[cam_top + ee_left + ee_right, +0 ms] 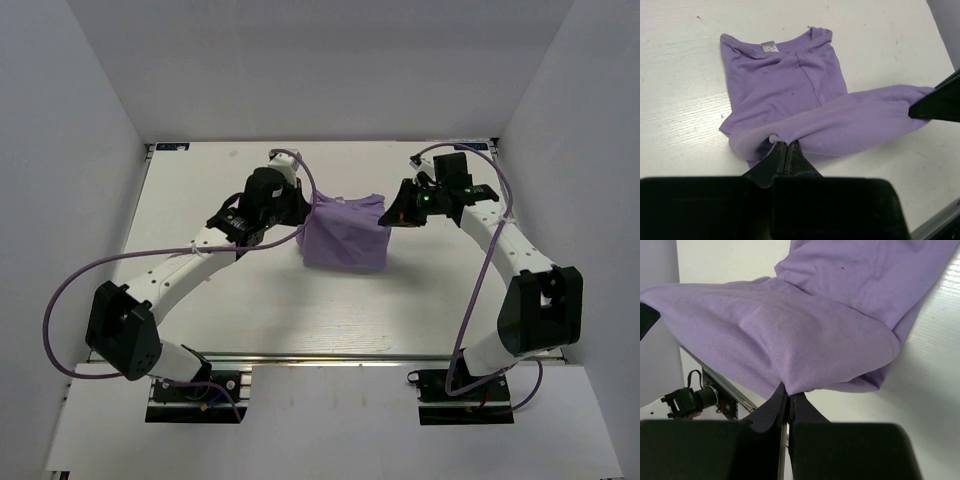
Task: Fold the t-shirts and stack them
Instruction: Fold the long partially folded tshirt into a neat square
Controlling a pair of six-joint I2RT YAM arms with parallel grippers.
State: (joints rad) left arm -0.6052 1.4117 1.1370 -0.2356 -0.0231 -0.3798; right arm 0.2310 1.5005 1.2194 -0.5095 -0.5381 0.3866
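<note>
Left wrist: left gripper [786, 146] and right gripper [788, 392] each pinch the t-shirt [780, 85] by its lifted edge [850, 122]. It should reach the collar [790, 49] level and taut

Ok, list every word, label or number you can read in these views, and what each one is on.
No text is readable in any view.
White neck tag on the t-shirt: any print is too small to read.
Blue strip at the far left corner of the table: too blurred to read.
</note>
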